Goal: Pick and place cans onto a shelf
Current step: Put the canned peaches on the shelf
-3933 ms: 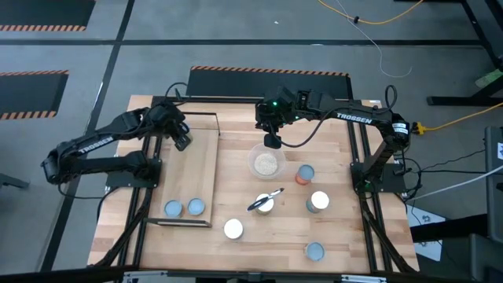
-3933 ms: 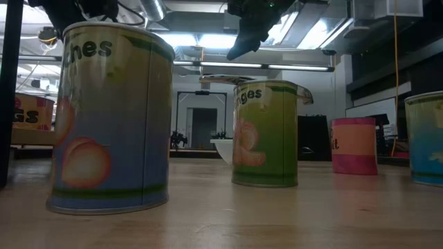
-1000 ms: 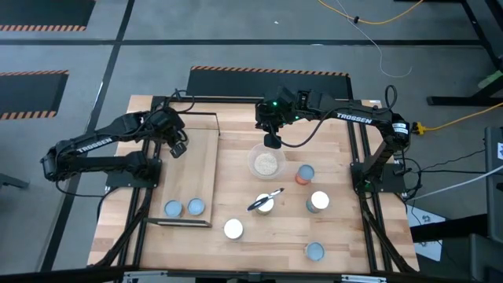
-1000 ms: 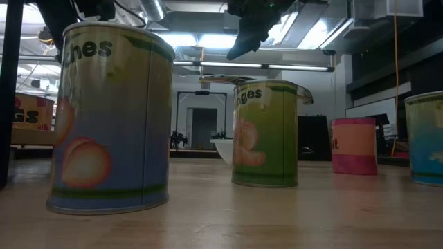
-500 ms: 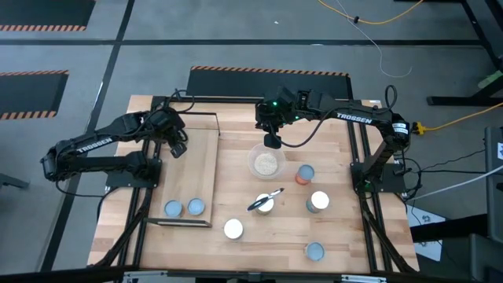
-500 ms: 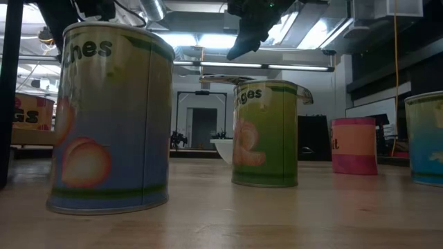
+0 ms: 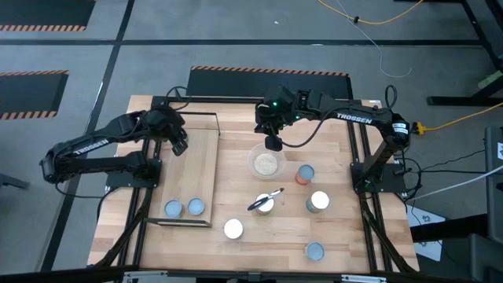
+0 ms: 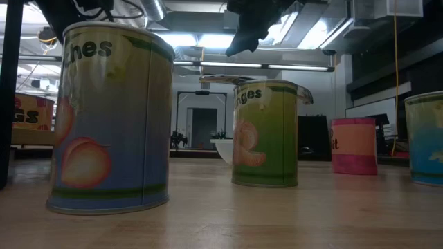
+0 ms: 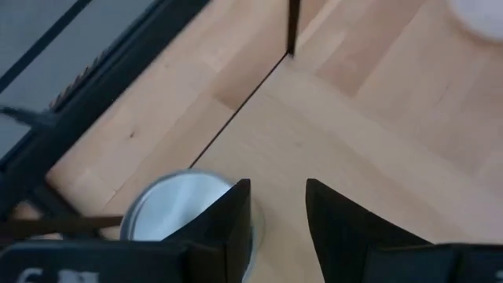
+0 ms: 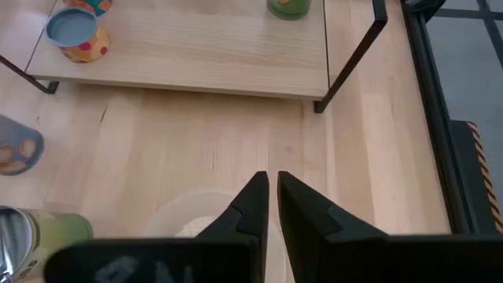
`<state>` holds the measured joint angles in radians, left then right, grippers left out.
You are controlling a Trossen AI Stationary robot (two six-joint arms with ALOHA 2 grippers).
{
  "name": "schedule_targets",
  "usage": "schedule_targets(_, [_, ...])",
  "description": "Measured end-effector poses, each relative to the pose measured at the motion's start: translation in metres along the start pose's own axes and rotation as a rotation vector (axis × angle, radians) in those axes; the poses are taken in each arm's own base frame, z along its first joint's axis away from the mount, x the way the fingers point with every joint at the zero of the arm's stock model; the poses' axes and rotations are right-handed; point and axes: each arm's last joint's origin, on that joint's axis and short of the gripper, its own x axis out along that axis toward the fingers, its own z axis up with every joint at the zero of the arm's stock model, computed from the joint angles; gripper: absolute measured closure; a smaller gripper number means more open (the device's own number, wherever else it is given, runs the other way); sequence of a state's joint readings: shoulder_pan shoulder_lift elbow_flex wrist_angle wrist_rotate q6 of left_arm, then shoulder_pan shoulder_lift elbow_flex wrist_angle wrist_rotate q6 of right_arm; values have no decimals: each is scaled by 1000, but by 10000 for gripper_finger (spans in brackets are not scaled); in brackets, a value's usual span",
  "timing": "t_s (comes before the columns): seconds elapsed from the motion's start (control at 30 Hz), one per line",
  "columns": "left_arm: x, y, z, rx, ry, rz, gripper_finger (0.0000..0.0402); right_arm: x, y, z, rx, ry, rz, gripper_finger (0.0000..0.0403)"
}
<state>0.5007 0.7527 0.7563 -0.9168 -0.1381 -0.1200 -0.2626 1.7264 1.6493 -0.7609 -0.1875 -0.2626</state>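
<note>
White "TROSSEN" lettering marks both arms; left fingers [image 9: 277, 228] apart beside a can [image 9: 177, 206], right fingers [image 10: 269, 206] together.

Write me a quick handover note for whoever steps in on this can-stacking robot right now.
Left gripper: open, over one end of the light-wood, black-wire-framed shelf, beside a silver-topped can standing there.
Right gripper: shut, empty, above the clear bowl of grains.
Done: three cans shelved, two at the other end.
Left: five tins on the wooden tabletop.
</note>
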Motion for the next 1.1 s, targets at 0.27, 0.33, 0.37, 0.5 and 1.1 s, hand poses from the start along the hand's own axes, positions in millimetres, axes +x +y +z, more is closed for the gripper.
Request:
schedule_targets(0.27, [-30,-5,4,14,-154,-189,285,0,0,0,42,-1,1,333])
schedule_targets(0.33, [-36,-8,2,26,-191,-249,285,0,0,0,73,-2,1,308])
schedule_targets(0.37, [-39,-10,1,26,-202,-271,285,0,0,0,90,-5,8,294])
schedule_targets(0.5, [-48,-17,-5,44,-230,-334,287,0,4,5,215,-63,135,248])
schedule_targets(1.1, [-52,-56,-9,195,-363,-532,288,29,196,38,41,-219,320,229])
